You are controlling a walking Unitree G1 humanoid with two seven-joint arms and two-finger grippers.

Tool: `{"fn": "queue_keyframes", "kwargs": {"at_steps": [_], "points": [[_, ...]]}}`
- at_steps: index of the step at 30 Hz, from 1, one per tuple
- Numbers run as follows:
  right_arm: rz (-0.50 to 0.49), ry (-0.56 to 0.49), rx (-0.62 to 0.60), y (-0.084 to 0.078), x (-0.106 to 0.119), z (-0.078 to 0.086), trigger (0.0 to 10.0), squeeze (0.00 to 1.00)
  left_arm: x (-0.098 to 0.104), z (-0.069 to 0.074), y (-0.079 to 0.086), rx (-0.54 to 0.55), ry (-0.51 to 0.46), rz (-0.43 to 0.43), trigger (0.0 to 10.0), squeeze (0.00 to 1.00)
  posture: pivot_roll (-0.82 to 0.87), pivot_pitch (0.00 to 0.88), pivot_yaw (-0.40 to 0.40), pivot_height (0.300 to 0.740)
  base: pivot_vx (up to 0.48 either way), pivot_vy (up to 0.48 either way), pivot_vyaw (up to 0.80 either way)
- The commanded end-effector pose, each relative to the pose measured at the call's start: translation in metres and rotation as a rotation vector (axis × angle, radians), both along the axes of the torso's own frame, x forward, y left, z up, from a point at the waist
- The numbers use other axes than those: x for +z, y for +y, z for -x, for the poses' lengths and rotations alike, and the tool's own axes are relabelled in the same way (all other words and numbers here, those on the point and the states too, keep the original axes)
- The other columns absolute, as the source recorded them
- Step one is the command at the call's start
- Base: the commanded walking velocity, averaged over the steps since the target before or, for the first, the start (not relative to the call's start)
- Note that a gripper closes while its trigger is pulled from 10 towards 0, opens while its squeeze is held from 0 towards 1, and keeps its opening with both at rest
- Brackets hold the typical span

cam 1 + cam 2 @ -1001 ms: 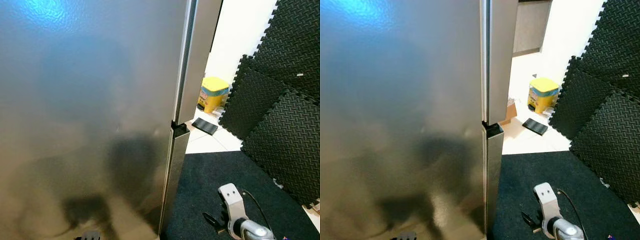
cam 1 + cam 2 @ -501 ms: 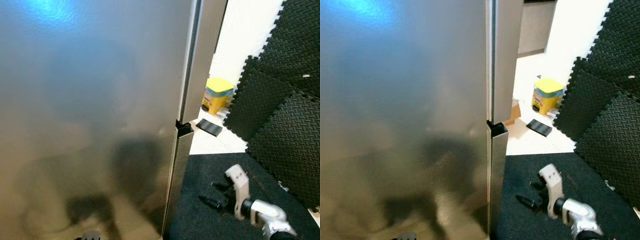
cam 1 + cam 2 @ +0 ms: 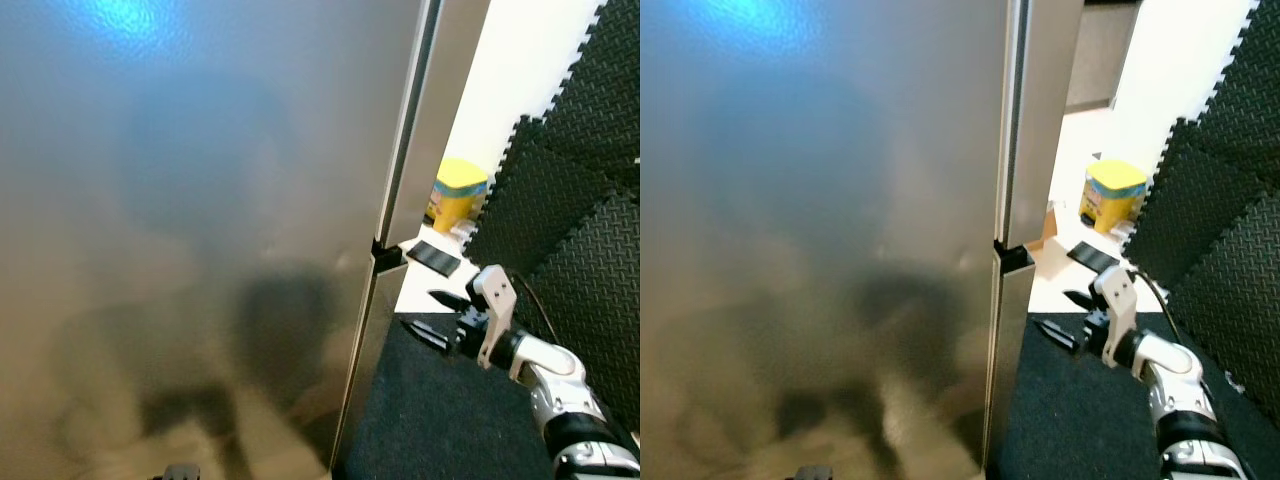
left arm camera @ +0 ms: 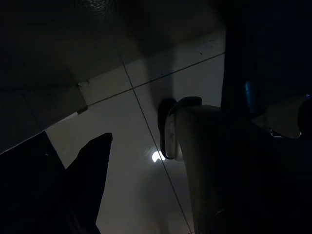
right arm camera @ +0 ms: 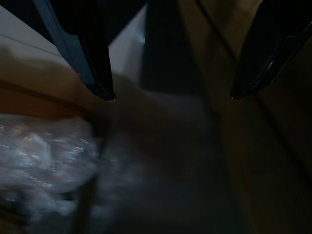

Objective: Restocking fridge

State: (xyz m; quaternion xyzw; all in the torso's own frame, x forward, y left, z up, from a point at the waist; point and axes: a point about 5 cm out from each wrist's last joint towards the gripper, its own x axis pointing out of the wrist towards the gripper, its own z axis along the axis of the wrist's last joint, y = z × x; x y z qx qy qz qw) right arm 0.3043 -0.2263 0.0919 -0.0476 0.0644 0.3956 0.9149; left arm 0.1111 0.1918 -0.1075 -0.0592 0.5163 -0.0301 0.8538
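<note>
The steel fridge [image 3: 200, 200] stands close in front of me with its upper and lower doors closed. A black notch [image 3: 386, 257] marks the split between the doors at the right edge. My right gripper [image 3: 417, 308] is raised just right of that edge, a little below the notch, open, with nothing between its fingers [image 5: 92, 58]. It points at the fridge's side. In the right wrist view the brownish fridge side [image 5: 204, 161] is close ahead. My left arm hangs idle; its wrist view is dark and shows floor tiles [image 4: 126, 146].
Dark carpet [image 3: 440, 420] lies right of the fridge. Black foam mats [image 3: 570, 200] lean along the right wall. A yellow-lidded bin [image 3: 458, 190] and a flat black piece [image 3: 435, 258] sit on the pale floor beyond the fridge.
My right gripper has risen from low over the carpet and swung toward the fridge's right edge. The camera has turned, so the whole scene has shifted right.
</note>
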Motion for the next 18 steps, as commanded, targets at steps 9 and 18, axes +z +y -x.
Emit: {"fn": "queue_keyframes", "kwargs": {"at_steps": [9, 18], "points": [[-0.099, 0.073, -0.017, 0.032, 0.004, -0.009, 10.0, 0.0, -0.001, 0.004, 0.001, -0.004, 0.014, -0.005, 10.0, 0.0, -0.06, 0.0, -0.001, 0.74, 0.0, 0.0, 0.0], [-0.06, 0.052, -0.066, 0.058, 0.002, -0.018, 10.0, 0.0, -0.001, 0.002, 0.001, -0.008, 0.01, -0.004, 10.0, 0.0, -0.06, 0.0, -0.001, 0.74, 0.0, 0.0, 0.0]]}}
